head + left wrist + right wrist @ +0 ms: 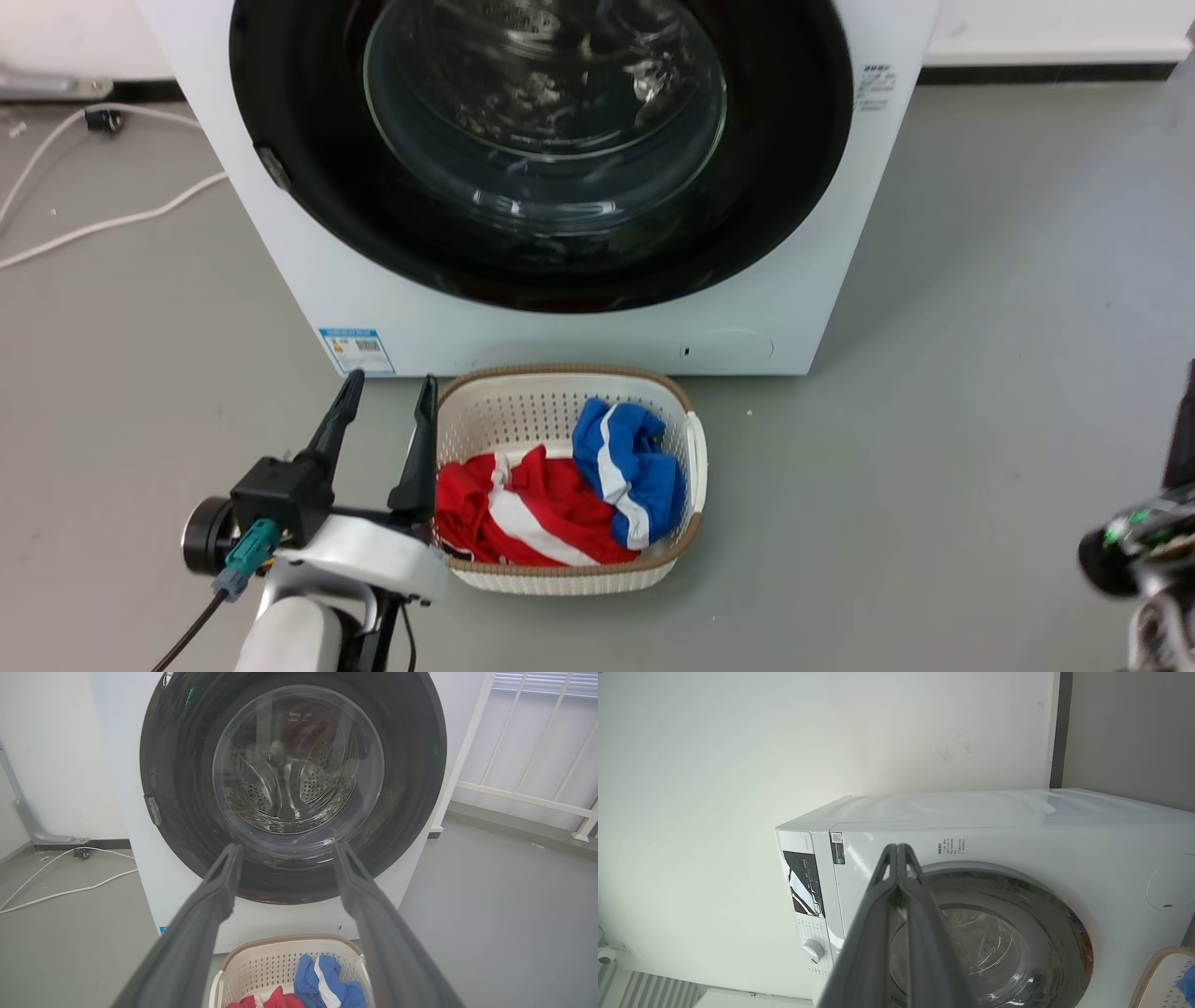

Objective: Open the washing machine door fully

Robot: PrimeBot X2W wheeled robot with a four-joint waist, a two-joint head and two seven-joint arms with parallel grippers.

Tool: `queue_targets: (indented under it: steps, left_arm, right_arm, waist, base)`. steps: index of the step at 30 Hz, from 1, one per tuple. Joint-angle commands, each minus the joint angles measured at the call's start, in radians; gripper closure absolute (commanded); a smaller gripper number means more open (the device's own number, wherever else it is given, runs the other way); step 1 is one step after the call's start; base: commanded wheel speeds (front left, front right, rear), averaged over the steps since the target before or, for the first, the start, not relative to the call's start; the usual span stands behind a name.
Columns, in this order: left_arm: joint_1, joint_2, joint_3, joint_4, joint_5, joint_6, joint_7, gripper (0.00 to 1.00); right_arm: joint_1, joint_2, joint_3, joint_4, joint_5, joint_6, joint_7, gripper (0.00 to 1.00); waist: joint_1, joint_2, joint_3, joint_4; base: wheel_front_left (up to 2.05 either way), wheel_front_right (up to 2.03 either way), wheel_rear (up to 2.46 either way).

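At the far left, white cables [93, 224] lay loose on the floor [140, 373], a snag risk for the wheels if the base had to shift that way. The left gripper [392, 379] hovered low with its fingers spread wide and holding nothing, just beside the basket [695, 448] and well short of the door [803, 140]. In its wrist view it aimed at the door's lower half rather than at the small grey tab [153, 810] on the door's left rim, which was probably the handle. The door sat shut, flush on the front of the washer [560, 331], so the opening looked not yet begun. The likely trouble was a reach to the wrong spot: the glossy black ring and bulging glass offered no grip, and fingers closing there would probably slip or merely press the door tighter. A shallow hook on the tab could pop free before the latch gave. If the hinge was on the right, as the tab's place suggested, the door would swing out over the basket, which stood just beside the washer's base with red and blue clothes [560, 504] in it. Whether the door would clear its rim could not be told, and a lowered forearm could knock it. At the far right, the right gripper [897, 848], fingers pressed together on nothing, hung near that swing path and might be struck by a fully opened door.
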Motion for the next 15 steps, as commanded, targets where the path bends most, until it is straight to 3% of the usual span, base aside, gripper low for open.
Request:
queue_targets:
  steps: [1,7,15]
  left_arm:
    - [-0.022,-0.006,-0.008,-0.009,0.003,0.001,-0.003,0.0]
    - [-0.071,-0.004,-0.049,-0.022,0.002,0.001,-0.003,0.0]
    - [-0.123,0.002,-0.056,-0.042,0.004,0.001,-0.003,0.0]
  right_arm:
    - [-0.046,-0.025,-0.013,0.011,0.042,0.0,0.022,1.0]
    - [-0.184,-0.182,-0.006,0.107,0.162,0.0,0.111,1.0]
    - [-0.43,-0.454,0.188,0.309,0.216,0.0,0.251,1.0]
  waist:
    - [0.0,0.0,0.035,0.009]
    - [0.0,0.0,0.102,0.024]
    - [0.0,0.0,0.197,0.037]
  base:
    - [0.0,0.0,0.0]
    - [0.0,0.0,0.0]
    - [0.0,0.0,0.0]
